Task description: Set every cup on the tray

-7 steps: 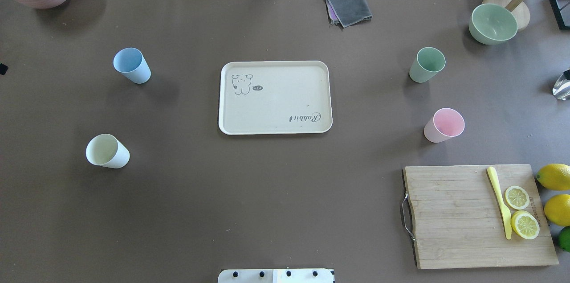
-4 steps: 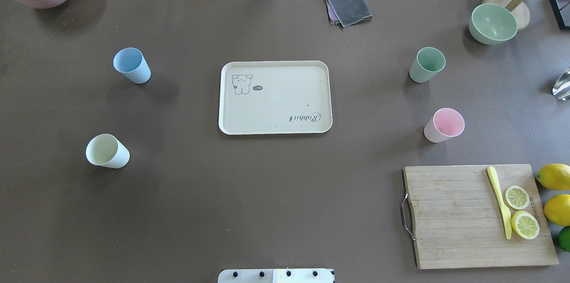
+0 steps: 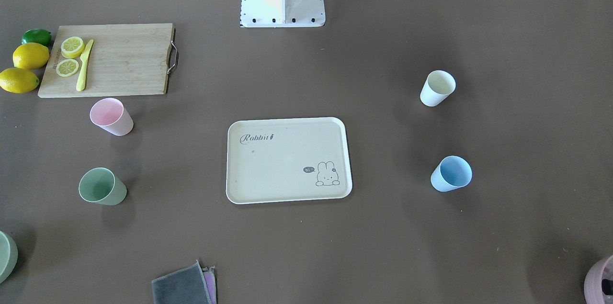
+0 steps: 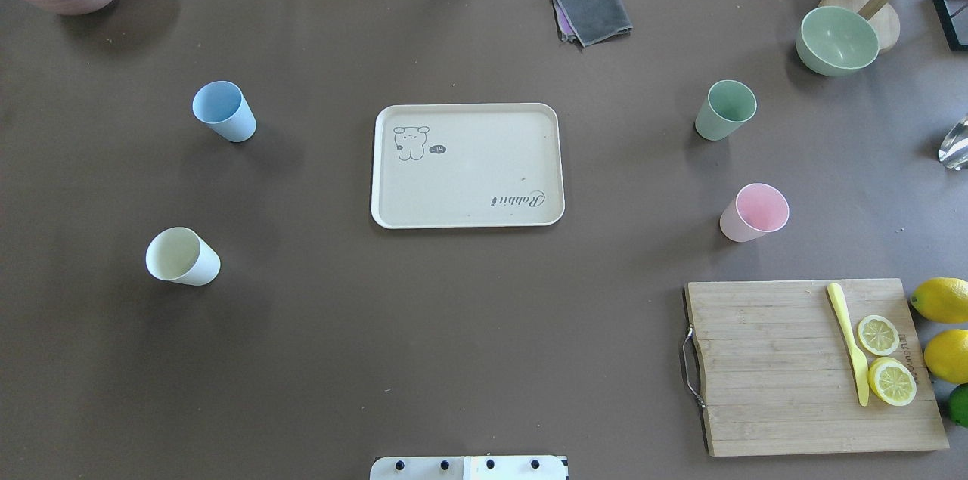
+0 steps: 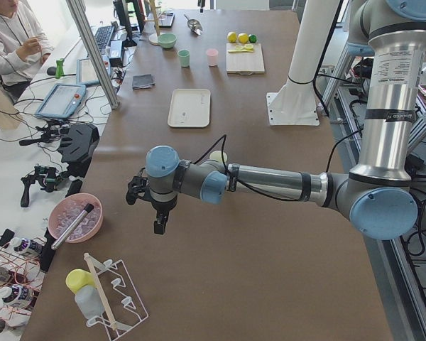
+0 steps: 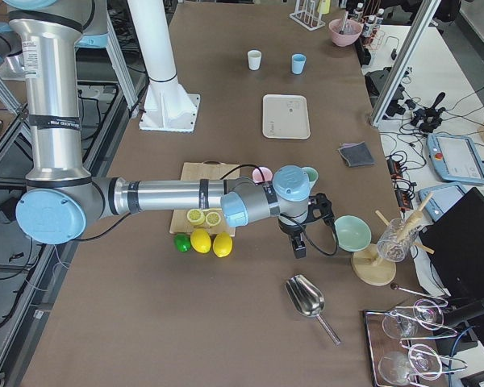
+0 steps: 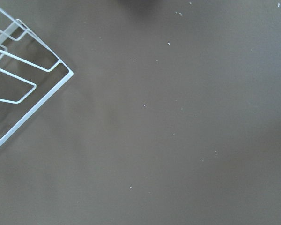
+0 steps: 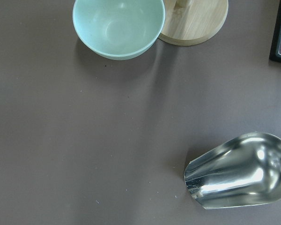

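Noted board [image 4: 771, 374] at near right, with knife [image 4: 847, 332] and two lemon slices [image 4: 878, 335] on it and lemons [image 4: 940, 299] just right of it. Found cream cup [image 4: 181, 257] upright at near left, on bare table. Found pink cup [image 4: 752, 212] upright at right, just beyond board. Logged tray [image 4: 469, 178] flat at centre, well apart from all four cups. Farther out, found blue cup [image 4: 224, 111] upright at left and green cup [image 4: 724, 109] upright at right.

Saw left gripper [image 5: 160, 226] hanging fingers-down above table past left cups, near pink bowl [image 5: 74, 217] and wire rack [image 5: 113, 298]. Could not tell whether spread or pressed together. Saw right gripper [image 6: 300, 246] fingers-down past right cups, near green bowl [image 6: 351, 232] and metal scoop [image 6: 306, 298]. Could not tell its state either.

Noted folded cloth [image 4: 592, 10] at far edge, right of centre.
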